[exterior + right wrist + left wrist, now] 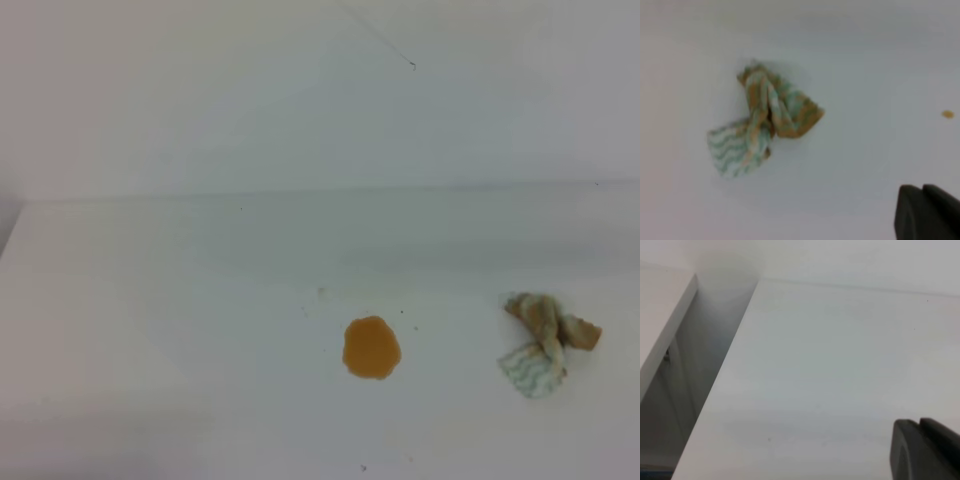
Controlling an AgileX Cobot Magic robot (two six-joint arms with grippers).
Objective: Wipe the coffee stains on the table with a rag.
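Note:
The coffee stain [371, 348] is a roundish orange-brown blotch on the white table [200, 300], near the front middle. The rag [545, 342] lies wadded to its right, whitish with green stripes and tan-brown patches. In the right wrist view the rag [762, 122] sits left of centre, with a tiny tan speck [948, 114] at the right. Only a dark corner of my right gripper [927, 212] shows, apart from the rag. A dark corner of my left gripper [925, 452] shows over bare table [830, 365]. Neither gripper appears in the exterior high view.
The table's back edge [320, 190] meets a white wall. In the left wrist view the table's left edge [725, 365] drops into a shadowed gap, with another white surface [660, 315] beyond. A few tiny dark dots [320, 292] mark the table.

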